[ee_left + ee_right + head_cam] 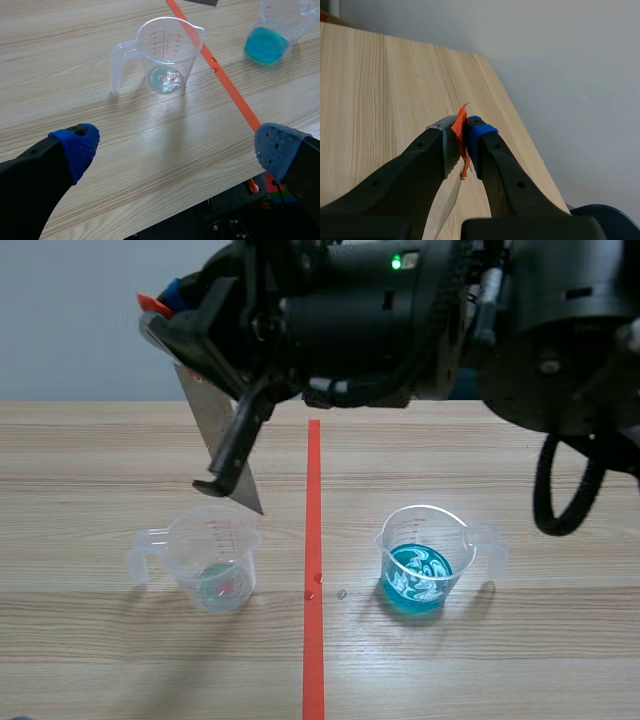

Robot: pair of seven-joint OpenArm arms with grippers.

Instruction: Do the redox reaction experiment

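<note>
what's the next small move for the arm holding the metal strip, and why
Probably carry the metal strip sideways across the tape line until it hangs over the cup of blue liquid. The right gripper has its jaws shut on the strip, whose tip hangs by the rim of the nearly empty cup, not over the blue one.

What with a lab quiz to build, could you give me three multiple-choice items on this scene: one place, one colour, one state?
1. The metal strip held in the right jaws has its lower tip:
A. in the air by the near-empty measuring cup
B. inside the other cup
C. flat on the table
2. The liquid in the measuring cup right of the tape line is:
A. red
B. blue
C. yellow
3. The left jaws are:
A. open
B. shut on a cup
C. shut on the strip
Answers: A, the tip hangs at that cup's rim; B, it shows blue; A, the pads stand wide apart with nothing between.
</note>
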